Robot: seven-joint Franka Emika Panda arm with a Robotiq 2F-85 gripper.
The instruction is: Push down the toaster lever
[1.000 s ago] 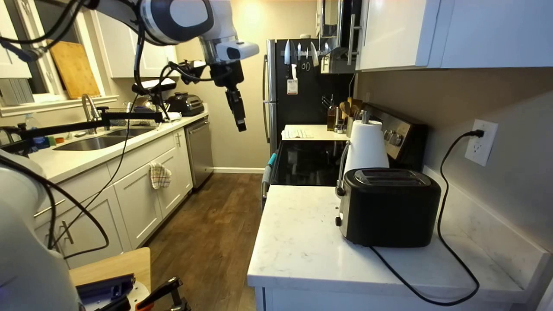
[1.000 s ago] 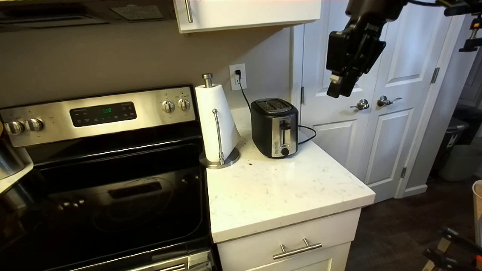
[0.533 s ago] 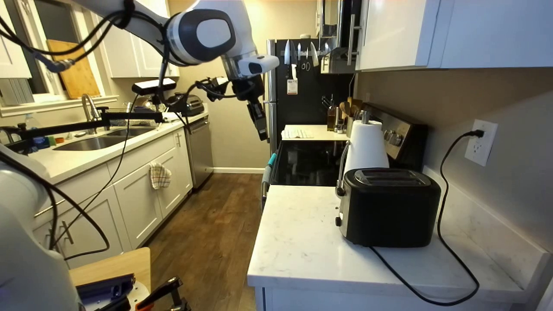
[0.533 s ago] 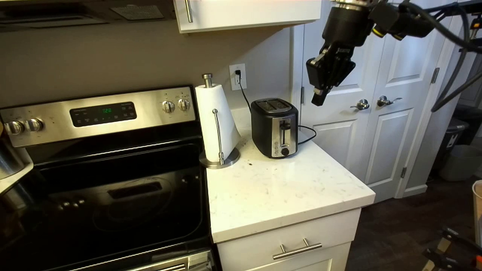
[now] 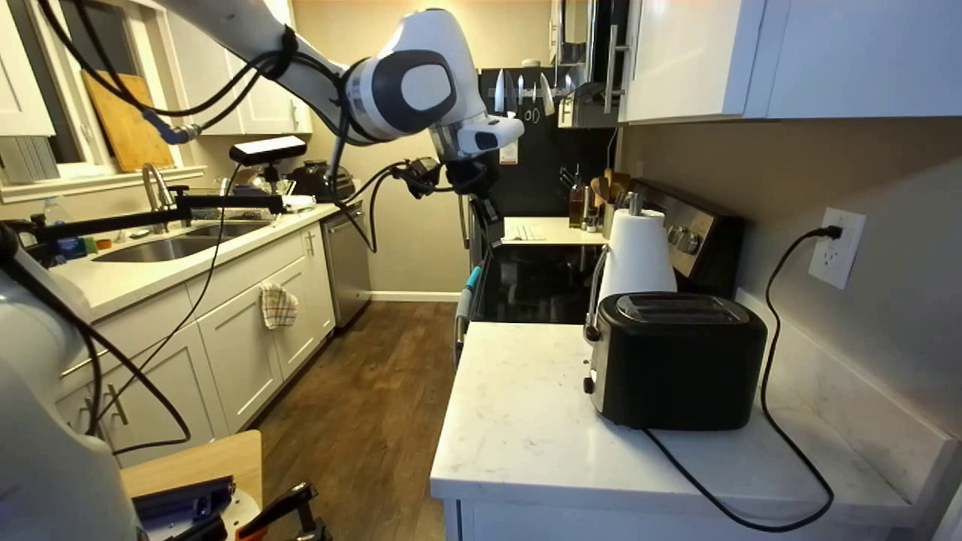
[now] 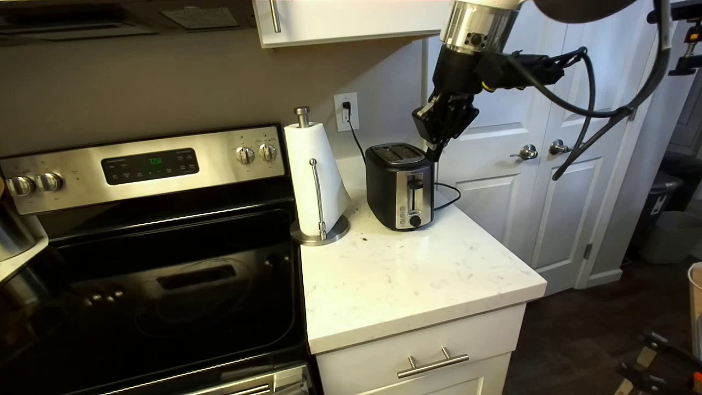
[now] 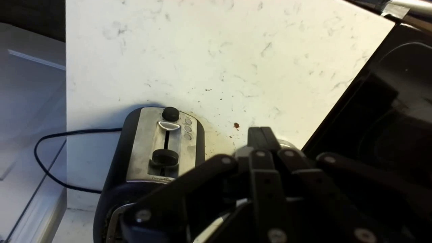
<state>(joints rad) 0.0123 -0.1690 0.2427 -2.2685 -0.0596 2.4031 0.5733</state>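
Note:
The black toaster (image 5: 680, 368) stands on the white counter in both exterior views. Its silver end face (image 6: 405, 211) carries the dark toaster lever (image 6: 415, 182), near the top of its slot. In the wrist view the toaster (image 7: 189, 152) is left of the jaws, and the lever (image 7: 165, 157) shows on its face. My gripper (image 7: 261, 135) is shut, fingertips together, with nothing between them. In an exterior view the gripper (image 5: 496, 239) hangs tilted, well apart from the toaster. In an exterior view the fingertips (image 6: 433, 156) overlap the toaster's right edge in the picture.
A white paper towel roll (image 6: 312, 175) on a metal stand is beside the toaster. The black glass stove (image 5: 541, 278) adjoins the counter (image 5: 518, 436). The power cord (image 5: 765, 376) loops to the wall outlet (image 5: 836, 248). An upper cabinet (image 6: 362, 22) overhangs the counter.
The arm and gripper have moved right and down in one exterior view, and left and down in the opposite view, nearer the toaster. The toaster and lever have not moved.

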